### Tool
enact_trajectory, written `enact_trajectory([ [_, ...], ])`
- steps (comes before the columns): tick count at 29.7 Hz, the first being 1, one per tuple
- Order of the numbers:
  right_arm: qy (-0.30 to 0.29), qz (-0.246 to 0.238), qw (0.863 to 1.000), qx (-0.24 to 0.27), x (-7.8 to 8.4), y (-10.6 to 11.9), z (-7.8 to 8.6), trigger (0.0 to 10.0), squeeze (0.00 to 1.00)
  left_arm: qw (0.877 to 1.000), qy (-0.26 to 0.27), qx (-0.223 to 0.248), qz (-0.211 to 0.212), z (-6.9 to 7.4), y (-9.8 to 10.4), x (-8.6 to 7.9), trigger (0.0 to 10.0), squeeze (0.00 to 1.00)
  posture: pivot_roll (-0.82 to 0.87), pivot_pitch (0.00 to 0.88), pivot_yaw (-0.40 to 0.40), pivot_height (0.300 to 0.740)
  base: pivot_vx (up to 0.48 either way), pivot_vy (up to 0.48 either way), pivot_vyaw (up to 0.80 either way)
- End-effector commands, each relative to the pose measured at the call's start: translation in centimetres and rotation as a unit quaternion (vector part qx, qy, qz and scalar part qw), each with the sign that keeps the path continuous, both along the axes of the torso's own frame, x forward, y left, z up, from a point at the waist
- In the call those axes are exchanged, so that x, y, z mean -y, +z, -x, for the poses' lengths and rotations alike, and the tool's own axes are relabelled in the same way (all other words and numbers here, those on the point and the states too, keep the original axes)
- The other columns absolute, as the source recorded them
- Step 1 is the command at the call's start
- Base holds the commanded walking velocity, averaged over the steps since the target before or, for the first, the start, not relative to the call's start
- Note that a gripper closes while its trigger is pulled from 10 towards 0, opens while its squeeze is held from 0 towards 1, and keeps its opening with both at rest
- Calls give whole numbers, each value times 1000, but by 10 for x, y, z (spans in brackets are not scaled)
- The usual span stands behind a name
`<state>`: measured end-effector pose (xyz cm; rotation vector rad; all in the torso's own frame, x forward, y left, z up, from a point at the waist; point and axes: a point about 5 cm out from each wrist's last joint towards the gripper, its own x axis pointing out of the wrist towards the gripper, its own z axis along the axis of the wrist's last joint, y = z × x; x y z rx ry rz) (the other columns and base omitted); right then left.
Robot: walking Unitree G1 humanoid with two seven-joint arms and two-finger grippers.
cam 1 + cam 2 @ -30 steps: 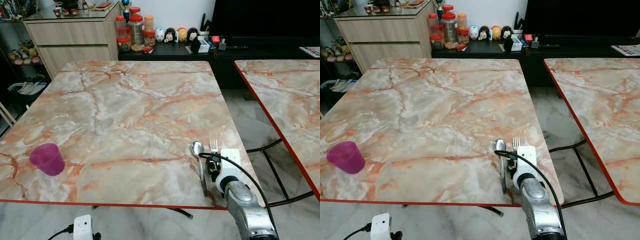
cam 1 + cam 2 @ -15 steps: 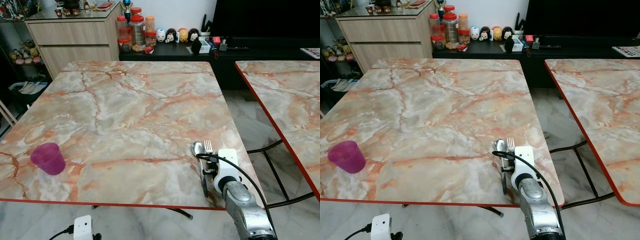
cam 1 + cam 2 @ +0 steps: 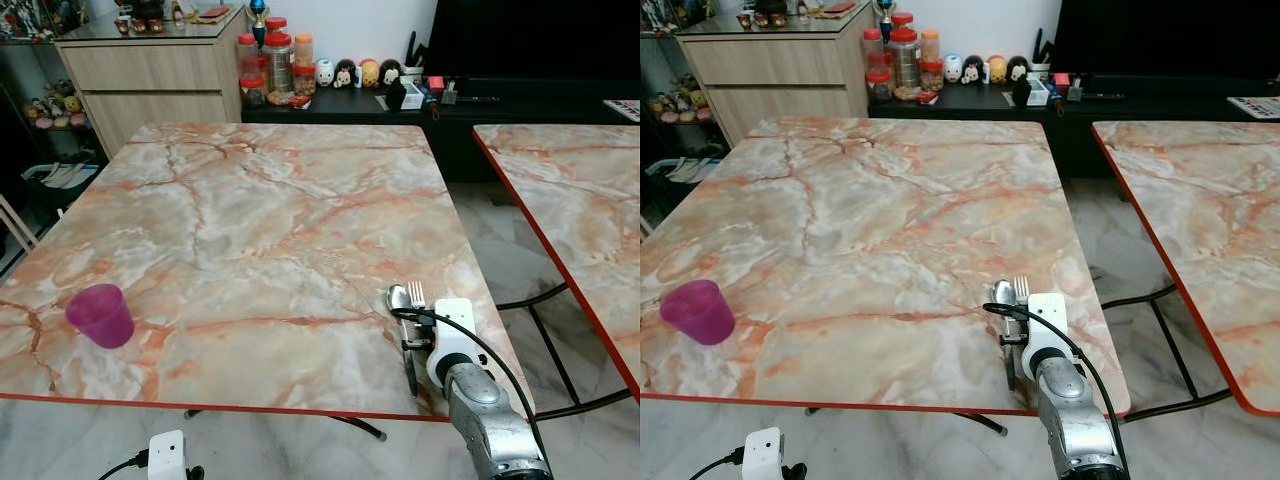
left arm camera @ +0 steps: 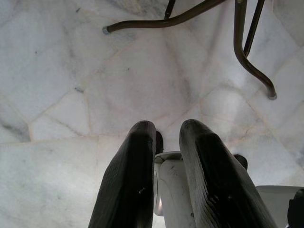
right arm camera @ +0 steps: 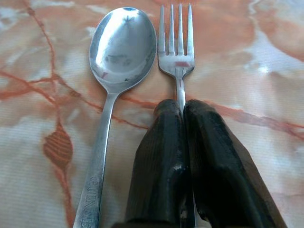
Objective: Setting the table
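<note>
A steel spoon (image 5: 121, 52) lies on the marble table (image 3: 260, 220) near its front right corner. Right beside it is a steel fork (image 5: 176, 47), its tines level with the spoon's bowl. My right gripper (image 5: 183, 107) is shut on the fork's handle, low over the tabletop; the two pieces are also visible as spoon (image 3: 399, 300) and fork (image 3: 416, 294). A purple cup (image 3: 100, 315) stands upright at the table's front left. My left gripper (image 4: 166, 130) hangs below the table edge over the floor, fingers slightly apart and holding nothing.
A second marble table (image 3: 570, 200) stands to the right across a narrow gap with metal legs (image 3: 545, 340). A wooden cabinet (image 3: 150, 90) and a dark shelf with jars (image 3: 275, 65) lie behind. The front edge has a red rim (image 3: 200, 408).
My right gripper has carried the fork leftward until it sits close beside the spoon. The camera has shifted slightly.
</note>
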<state>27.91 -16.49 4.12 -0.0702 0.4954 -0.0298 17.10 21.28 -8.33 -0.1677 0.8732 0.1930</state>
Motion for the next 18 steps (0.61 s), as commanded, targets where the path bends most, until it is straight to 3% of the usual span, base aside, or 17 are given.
enact_trajectory([
  [1, -52, 28, 998, -34, 18, -12, 7, 0, 0, 1000, -2, -3, 5, -1, 0, 2, 10000, 0, -36, 0, -10, 740, 0, 0, 0],
  [9, -71, 37, 997, 3, 23, 1, 0, 0, 0, 1000, -3, 0, 6, -3, 0, 2, 10000, 0, -35, 0, -5, 740, 0, 0, 0],
  [10, -69, 57, 996, 15, 24, 5, -2, 10000, 0, 1000, -4, 0, 6, -3, 1, 2, 10000, 0, -35, 0, -5, 740, 0, 0, 0],
  [13, -74, 65, 994, 53, 23, 17, -7, 10000, 0, 1000, -2, 3, 6, -4, 1, 2, 10000, 0, -33, 0, -5, 740, 0, 0, 0],
  [15, -65, 63, 987, 130, 19, 37, -13, 10000, 0, 1000, 0, 3, 4, -4, 1, 2, 10000, 0, -35, 0, -4, 740, 0, 0, 0],
  [16, -65, 63, 987, 130, 19, 37, -13, 10000, 0, 1000, 0, 3, 4, -4, 1, 2, 10000, 0, -35, 0, -4, 740, 0, 0, 0],
  [18, -38, 74, 975, 206, 11, 57, -17, 10000, 0, 1000, 0, 3, 3, -3, 1, 2, 10000, 0, -38, 0, -4, 740, 0, 0, 0],
])
